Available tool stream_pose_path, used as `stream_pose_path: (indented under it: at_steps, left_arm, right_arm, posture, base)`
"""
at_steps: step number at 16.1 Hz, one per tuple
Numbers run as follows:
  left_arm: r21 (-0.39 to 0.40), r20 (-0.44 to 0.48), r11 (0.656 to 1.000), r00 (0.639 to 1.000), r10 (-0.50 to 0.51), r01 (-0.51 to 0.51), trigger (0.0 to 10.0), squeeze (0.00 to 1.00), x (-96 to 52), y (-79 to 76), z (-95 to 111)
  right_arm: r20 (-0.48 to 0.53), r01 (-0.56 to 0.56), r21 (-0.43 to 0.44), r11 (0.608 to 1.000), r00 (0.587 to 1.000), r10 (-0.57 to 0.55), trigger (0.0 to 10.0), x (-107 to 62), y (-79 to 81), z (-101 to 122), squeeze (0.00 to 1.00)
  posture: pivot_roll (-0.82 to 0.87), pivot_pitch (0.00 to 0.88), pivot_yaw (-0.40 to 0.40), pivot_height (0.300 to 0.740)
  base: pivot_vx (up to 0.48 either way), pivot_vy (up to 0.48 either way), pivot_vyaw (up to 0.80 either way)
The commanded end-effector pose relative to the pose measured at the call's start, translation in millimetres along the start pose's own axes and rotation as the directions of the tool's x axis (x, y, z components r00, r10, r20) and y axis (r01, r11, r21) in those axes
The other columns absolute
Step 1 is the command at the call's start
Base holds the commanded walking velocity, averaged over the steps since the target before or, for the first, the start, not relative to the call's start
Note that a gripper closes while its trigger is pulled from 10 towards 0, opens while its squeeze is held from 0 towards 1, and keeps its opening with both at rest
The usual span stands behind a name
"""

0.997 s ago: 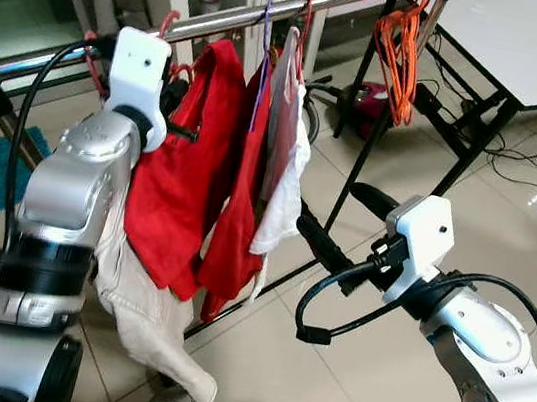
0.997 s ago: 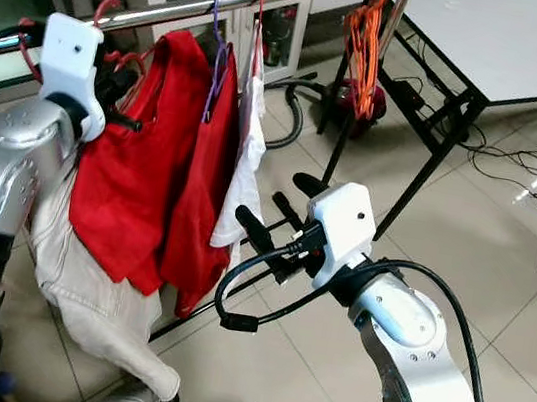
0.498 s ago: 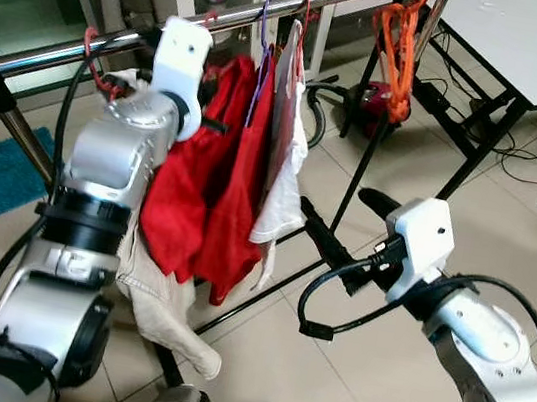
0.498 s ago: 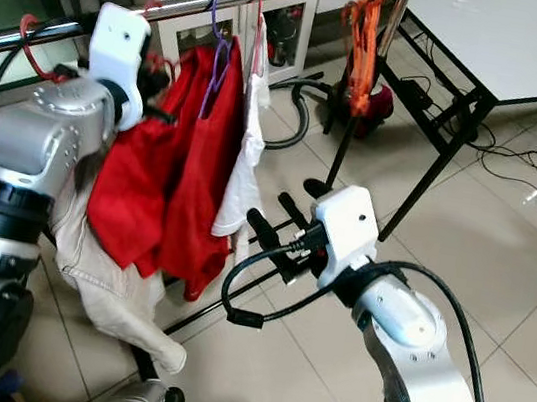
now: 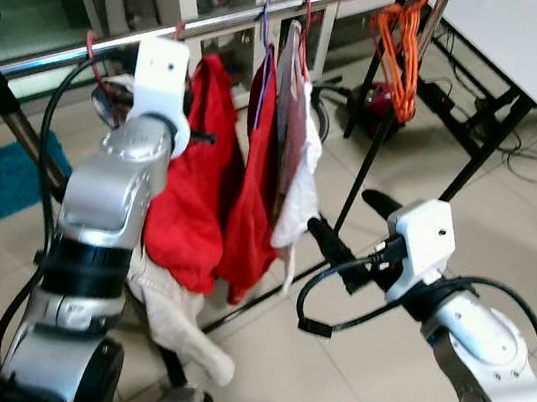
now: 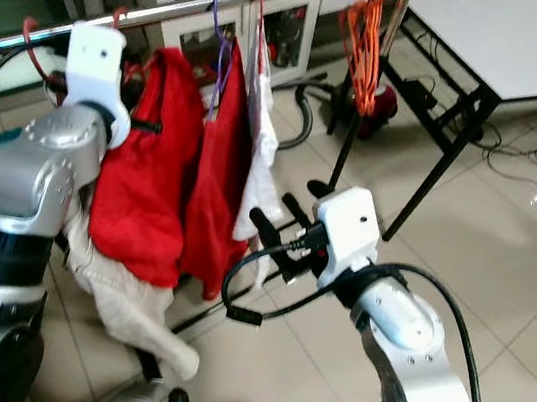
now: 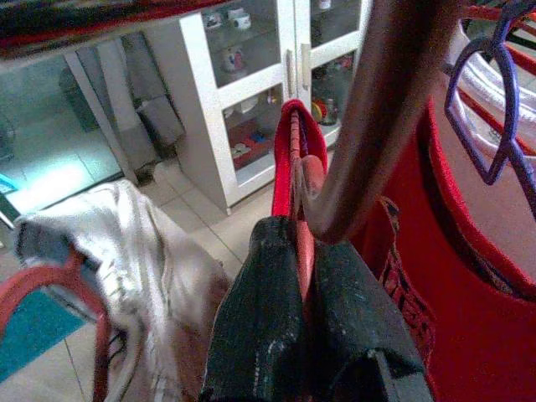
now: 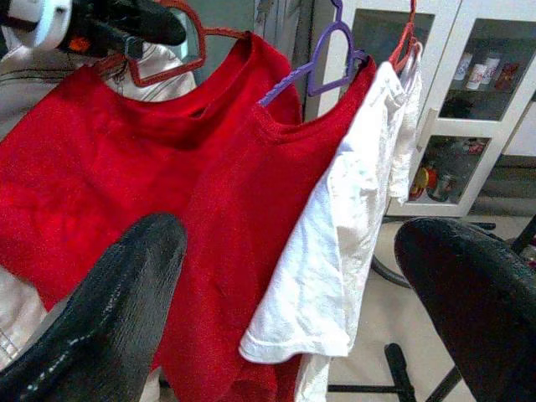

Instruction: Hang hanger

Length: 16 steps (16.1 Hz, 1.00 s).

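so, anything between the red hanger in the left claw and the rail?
Nothing visible. The left claw is shut on the red hanger, whose hook is close to the metal rail in the left wrist view. The purple hanger hangs further along, apart. The right claw is open, clear of the rack.

head eyes look down on rail [image 5: 255, 17]; wrist views sit close, sharing its clothes.

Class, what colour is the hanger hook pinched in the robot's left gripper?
Red hanger hook, shown best in the left wrist view.
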<state>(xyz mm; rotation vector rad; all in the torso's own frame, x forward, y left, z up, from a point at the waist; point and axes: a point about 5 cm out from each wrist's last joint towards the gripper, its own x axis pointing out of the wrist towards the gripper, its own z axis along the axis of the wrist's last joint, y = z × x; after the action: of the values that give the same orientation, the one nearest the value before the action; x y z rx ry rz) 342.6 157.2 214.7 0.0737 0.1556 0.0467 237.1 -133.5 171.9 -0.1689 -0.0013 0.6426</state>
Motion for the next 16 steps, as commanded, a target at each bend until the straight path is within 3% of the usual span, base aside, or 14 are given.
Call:
stream_pose_path:
  at_steps: [1,4,6,8,9,10,14,15,16]
  left_arm:
    - [0.003,0.041,1.0,0.999,0.017,-0.017,0.0,0.0,-9.0,0.5,3]
    - [-0.012,0.134,1.0,0.991,-0.009,0.01,0.0,0.0,-21.6,1.2,2]
    - [0.063,0.218,0.998,0.976,0.004,-0.019,0.0,0.0,-31.5,5.0,7]
    - [0.126,0.167,0.988,0.984,0.066,-0.087,0.0,0.0,-38.5,14.2,-2]
    - [0.121,0.16,0.989,0.985,0.063,-0.083,0.0,0.0,-43.4,15.0,-6]
    - [0.091,0.175,0.995,0.985,0.012,-0.029,0.0,0.0,-47.8,10.7,-6]
    - [0.022,0.163,0.999,0.986,-0.03,0.026,0.0,0.0,-70.1,9.3,-13]
    - [0.038,0.178,0.995,0.979,-0.096,0.091,0.0,0.0,-79.1,3.6,-14]
    - [0.042,0.154,0.995,0.983,-0.101,0.096,0.0,0.0,-80.2,3.5,-18]
  right_arm:
    - [0.022,0.015,-0.012,1.0,1.0,-0.015,10.0,-0.4,-0.7,4,0.0]
    - [0.022,0.01,-0.011,1.0,1.0,-0.01,10.0,0.9,1.0,2,0.0]
    - [0.017,0.015,-0.012,1.0,1.0,-0.015,10.0,1.1,0.6,1,0.0]
    - [0.002,0.006,-0.018,1.0,1.0,-0.006,10.0,1.5,2.8,-2,0.0]
    - [-0.011,0.007,-0.023,1.0,1.0,-0.007,10.0,1.3,3.2,-4,0.0]
    - [-0.024,0.017,-0.028,0.999,1.0,-0.018,10.0,0.8,2.1,-6,0.0]
    - [-0.035,0.07,-0.037,0.997,0.997,-0.071,10.0,-1.8,-4.0,-8,0.0]
    - [-0.039,0.092,-0.034,0.995,0.995,-0.093,10.0,-2.5,-6.3,-10,0.0]
    - [-0.041,0.094,-0.033,0.995,0.995,-0.095,10.0,-2.5,-6.5,-10,0.0]
  posture:
    - [0.01,0.087,0.082,0.74]
    - [0.02,0.086,0.08,0.74]
    - [0.03,0.085,0.081,0.74]
    - [0.03,0.085,0.085,0.74]
    - [0.03,0.085,0.085,0.74]
    - [0.03,0.085,0.085,0.74]
    - [0.03,0.087,0.081,0.74]
    - [0.04,0.087,0.072,0.74]
    - [0.04,0.087,0.072,0.74]
  base:
    - [0.0,0.0,0.0]
    - [0.0,0.0,0.0]
    - [0.0,0.0,0.0]
    - [0.0,0.0,0.0]
    - [0.0,0.0,0.0]
    - [0.0,0.0,0.0]
    - [0.0,0.0,0.0]
    - [0.0,0.0,0.0]
    - [0.0,0.0,0.0]
